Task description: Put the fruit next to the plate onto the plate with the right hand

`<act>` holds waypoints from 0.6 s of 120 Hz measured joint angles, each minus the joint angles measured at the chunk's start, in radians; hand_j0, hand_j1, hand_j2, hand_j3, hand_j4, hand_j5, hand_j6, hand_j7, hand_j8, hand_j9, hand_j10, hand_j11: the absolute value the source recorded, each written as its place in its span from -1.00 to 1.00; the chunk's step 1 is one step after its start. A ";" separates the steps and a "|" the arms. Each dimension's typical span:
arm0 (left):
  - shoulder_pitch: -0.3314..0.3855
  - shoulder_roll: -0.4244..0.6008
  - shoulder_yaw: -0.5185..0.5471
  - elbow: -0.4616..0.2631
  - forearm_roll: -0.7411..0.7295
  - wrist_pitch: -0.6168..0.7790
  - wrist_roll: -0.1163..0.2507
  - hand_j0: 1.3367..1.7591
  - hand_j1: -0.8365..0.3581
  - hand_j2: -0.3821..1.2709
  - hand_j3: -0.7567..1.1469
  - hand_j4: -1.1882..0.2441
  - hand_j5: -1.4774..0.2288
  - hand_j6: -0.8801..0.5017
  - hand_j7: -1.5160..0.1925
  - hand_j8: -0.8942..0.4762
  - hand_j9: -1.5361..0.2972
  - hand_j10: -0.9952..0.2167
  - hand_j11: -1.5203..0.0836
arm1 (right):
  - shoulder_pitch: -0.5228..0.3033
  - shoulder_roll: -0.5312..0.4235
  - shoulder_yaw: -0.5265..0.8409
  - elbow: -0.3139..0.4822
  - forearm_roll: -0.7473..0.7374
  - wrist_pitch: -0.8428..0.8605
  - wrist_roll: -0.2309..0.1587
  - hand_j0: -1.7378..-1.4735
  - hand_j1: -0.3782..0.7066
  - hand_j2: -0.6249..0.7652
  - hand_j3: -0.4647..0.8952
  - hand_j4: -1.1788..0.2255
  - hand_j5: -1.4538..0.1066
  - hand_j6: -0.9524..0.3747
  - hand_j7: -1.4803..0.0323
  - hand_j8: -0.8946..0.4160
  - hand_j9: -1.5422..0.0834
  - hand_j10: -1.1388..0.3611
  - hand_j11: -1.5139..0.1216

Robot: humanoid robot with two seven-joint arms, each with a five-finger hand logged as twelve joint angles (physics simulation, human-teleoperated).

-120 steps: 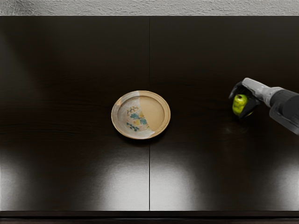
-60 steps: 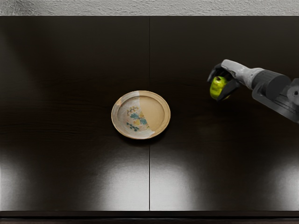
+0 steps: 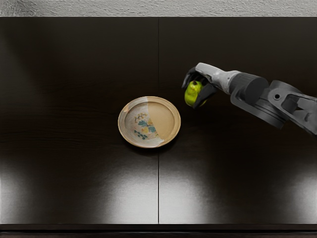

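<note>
Green fruit (image 3: 192, 93) gripped just up and right of the plate (image 3: 122, 124), not yet over it.
Fingers of the right hand (image 3: 200, 83) curl around the fruit, apparently lifted off the dark worktop (image 3: 74, 173), near the plate's far right rim. Released here, it would likely land on bare wood and roll, being round on a glossy surface; dropped onto the raised rim, it could tip outward. Room is generous: nothing stands between hand and plate, the plate sits mid-worktop, and all 4 edges lie well apart from both.
</note>
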 joint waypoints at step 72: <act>0.000 0.000 0.000 0.000 0.000 0.000 0.000 0.52 0.98 -0.54 -0.20 0.66 0.73 0.27 0.77 0.30 0.68 0.64 0.90 | 0.017 0.202 -0.012 -0.052 -0.004 0.000 -0.028 -0.38 0.12 0.52 -0.32 -0.36 -0.47 -0.33 -0.34 -0.17 -0.35 -0.02 -0.37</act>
